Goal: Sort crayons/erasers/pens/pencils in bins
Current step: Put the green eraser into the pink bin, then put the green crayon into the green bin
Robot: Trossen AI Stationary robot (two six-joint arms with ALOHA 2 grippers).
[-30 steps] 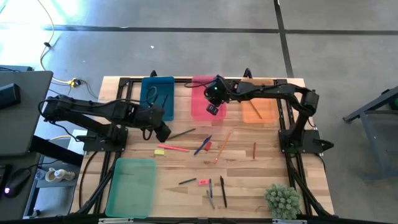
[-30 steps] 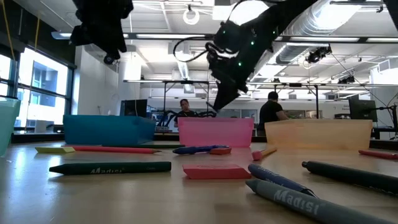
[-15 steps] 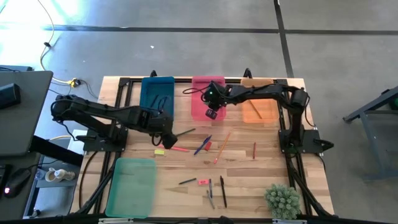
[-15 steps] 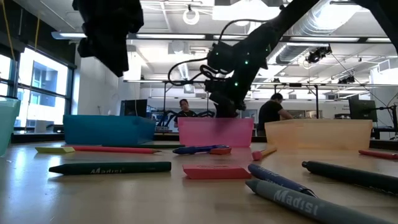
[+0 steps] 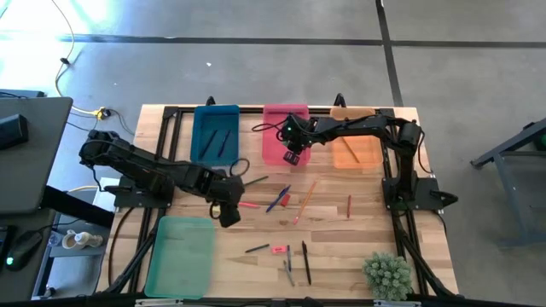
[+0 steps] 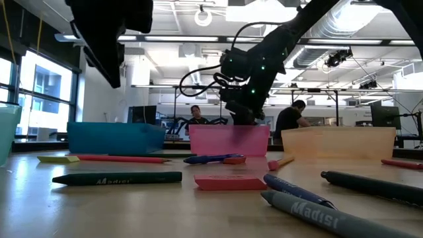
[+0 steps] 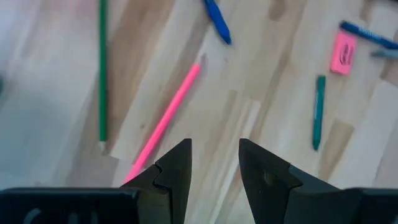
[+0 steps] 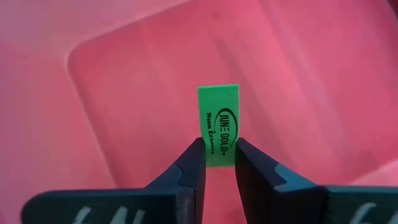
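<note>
Sorting is partly done. The blue bin (image 5: 216,133) already has a couple of dark sticks in it, probably pens, though they are too small to be sure. The orange bin (image 5: 357,147) holds one orange pencil-like stick. The light green bin (image 5: 181,256) looks bare apart from a faint thin mark.

Plenty is left on the desk (image 5: 341,247): a pink pencil (image 7: 166,119), a green pencil (image 7: 102,68), a blue pen (image 7: 217,20), a teal crayon (image 7: 318,111), a pink eraser (image 7: 343,51), a yellow eraser (image 5: 218,207), an orange pencil (image 5: 304,201), a short red stick (image 5: 348,205) and a cluster of dark pens (image 5: 296,264) near the front edge.

The right gripper (image 8: 219,163) hangs inside the pink bin (image 8: 124,93), just above its floor, and pinches a green eraser (image 8: 219,124) by its lower end. The eraser stands upright between the fingers and looks ready to be dropped here.

The left gripper (image 7: 214,163) is spread and holds nothing. It hovers over the desk near the left-centre, pointing down. The pink pencil lies just beside its fingers, running diagonally away from them, with the green pencil farther off to the side. The yellow eraser sits close by in the high view. The pink pencil looks the likeliest next pick.
</note>
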